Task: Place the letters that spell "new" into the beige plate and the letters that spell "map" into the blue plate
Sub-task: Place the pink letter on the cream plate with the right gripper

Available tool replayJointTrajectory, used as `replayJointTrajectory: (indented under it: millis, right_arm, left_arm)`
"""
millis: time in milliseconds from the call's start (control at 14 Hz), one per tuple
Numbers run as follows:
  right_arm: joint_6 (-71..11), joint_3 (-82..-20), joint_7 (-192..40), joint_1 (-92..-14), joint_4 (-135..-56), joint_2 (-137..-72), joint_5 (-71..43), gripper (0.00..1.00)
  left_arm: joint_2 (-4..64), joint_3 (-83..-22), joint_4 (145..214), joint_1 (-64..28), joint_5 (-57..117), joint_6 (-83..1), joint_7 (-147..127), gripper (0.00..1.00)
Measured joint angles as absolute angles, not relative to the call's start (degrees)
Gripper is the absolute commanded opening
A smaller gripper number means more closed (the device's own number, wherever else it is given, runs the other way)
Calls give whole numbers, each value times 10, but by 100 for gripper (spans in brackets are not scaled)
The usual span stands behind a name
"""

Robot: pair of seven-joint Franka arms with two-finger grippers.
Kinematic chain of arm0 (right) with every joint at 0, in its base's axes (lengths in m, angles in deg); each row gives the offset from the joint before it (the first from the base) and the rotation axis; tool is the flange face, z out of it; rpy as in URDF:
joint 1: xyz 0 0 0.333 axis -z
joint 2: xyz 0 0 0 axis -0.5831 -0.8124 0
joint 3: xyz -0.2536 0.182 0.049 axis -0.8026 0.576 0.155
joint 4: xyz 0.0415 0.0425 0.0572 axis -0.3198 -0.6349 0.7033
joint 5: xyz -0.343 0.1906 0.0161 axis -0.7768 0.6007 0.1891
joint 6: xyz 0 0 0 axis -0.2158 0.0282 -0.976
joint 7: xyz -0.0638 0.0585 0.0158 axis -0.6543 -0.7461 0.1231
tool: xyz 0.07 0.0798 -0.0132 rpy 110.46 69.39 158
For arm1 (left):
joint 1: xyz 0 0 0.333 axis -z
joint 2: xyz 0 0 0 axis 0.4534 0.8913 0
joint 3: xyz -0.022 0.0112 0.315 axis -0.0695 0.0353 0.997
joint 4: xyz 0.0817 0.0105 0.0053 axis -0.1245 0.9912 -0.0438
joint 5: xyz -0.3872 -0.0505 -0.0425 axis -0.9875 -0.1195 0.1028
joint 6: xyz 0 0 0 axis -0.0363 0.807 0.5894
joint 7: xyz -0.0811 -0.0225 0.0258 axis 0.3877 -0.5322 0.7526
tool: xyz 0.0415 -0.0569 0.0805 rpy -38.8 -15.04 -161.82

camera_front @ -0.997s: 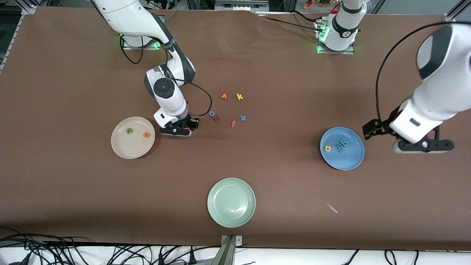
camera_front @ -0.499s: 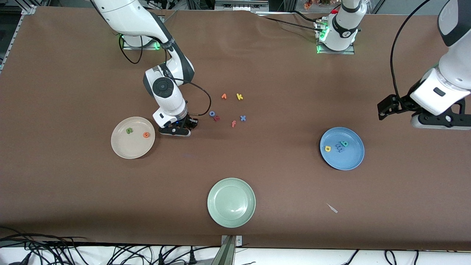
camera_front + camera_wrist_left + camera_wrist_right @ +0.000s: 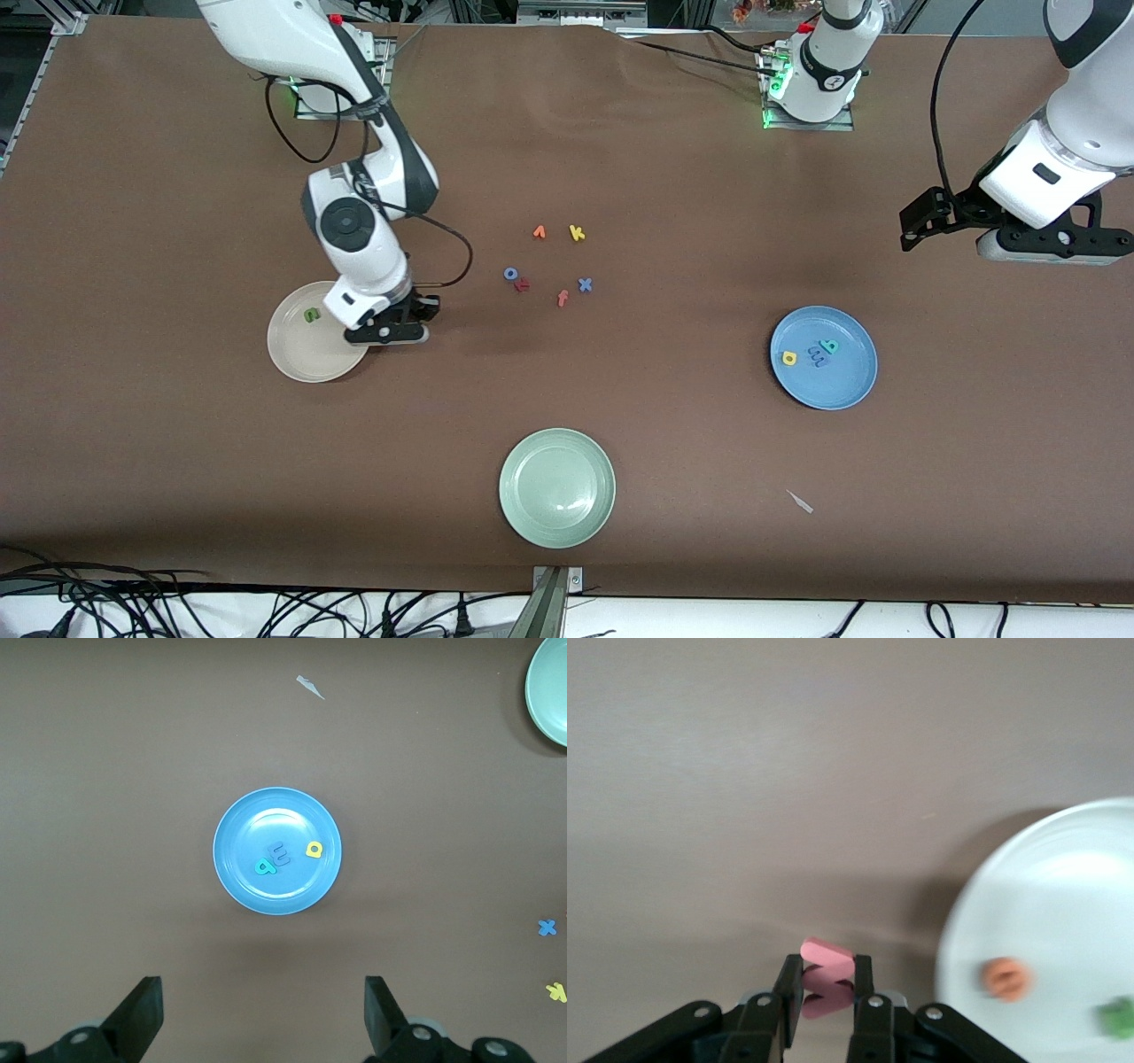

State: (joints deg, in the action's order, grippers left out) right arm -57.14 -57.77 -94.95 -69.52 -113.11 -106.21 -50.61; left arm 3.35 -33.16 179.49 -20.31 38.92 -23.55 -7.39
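My right gripper (image 3: 387,333) hangs over the table at the rim of the beige plate (image 3: 297,361), shut on the pink w (image 3: 826,950). On that plate lie the green n (image 3: 311,315) and the orange e (image 3: 1007,979); the gripper hides the e in the front view. The blue plate (image 3: 842,381) holds the yellow a (image 3: 789,358), the periwinkle m (image 3: 817,360) and the teal p (image 3: 829,346). My left gripper (image 3: 1052,248) is open and empty, high over bare table toward the left arm's end, apart from the blue plate (image 3: 275,819).
A pale green plate (image 3: 557,487) sits nearest the front camera. Loose letters lie mid-table: an orange v-like one (image 3: 539,232), a yellow k (image 3: 577,233), a blue o (image 3: 511,274), a red one (image 3: 523,284), a reddish f (image 3: 563,298), a blue x (image 3: 585,284). A white scrap (image 3: 801,502) lies nearer the front camera than the blue plate.
My right gripper closed, then carried the w from beside the loose letters to the beige plate's rim. My left gripper rose and drew away from the blue plate.
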Motion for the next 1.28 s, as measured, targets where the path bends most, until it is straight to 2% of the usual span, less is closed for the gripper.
replayJointTrajectory:
  millis: [285,712,784,855,997,1069,1282]
  right_arm:
    - [-576,-638,-809,-691,-1168,-1037,-504,16]
    - [-659,-679,-718,-690,-1279,-988,-504,19]
    - [-666,-688,-703,-690,-1286,-986,-504,27]
    - [-670,-695,-694,-689,-1290,-985,-504,44]
    - [-672,-698,-692,-688,-1292,-985,-501,45]
    - [-672,-698,-692,-688,-1292,-985,-494,49]
    - [-672,-693,-692,-689,-1292,-983,-471,50]
  left_arm:
    - [32,-331,1795,-203,389,-238,-74,100]
    - [32,-364,1795,-232,389,-238,-74,100]
    - [32,-366,1795,-236,389,-238,-74,100]
    - [32,-366,1795,-239,389,-238,-74,100]
    - [32,-366,1795,-241,389,-238,-74,100]
    - [32,-366,1795,-241,389,-238,-74,100]
    - [32,-367,1796,-241,389,-236,-74,100]
